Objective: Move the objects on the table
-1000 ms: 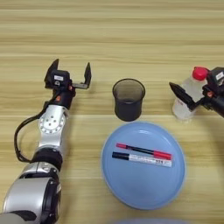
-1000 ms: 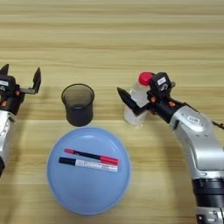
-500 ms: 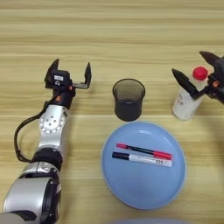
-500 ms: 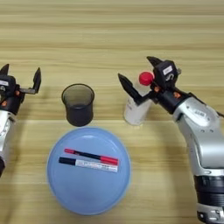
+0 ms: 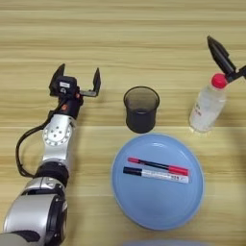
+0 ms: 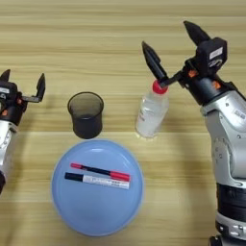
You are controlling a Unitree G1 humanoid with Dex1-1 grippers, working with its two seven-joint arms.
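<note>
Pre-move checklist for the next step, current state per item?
1. Right tool open and off the bottle: ok, fingers spread above the red cap.
2. Bottle upright on the table: ok.
3. Cup upright, apart from the bottle: ok.
4. Marker and pen both lying on the blue plate: ok.
5. Left tool open, holding nothing, left of the cup: ok.
6. Cup contents: cannot tell.

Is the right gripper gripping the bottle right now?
No: the right gripper is open above and behind the bottle, whose red cap sits free while it stands on the table.
</note>
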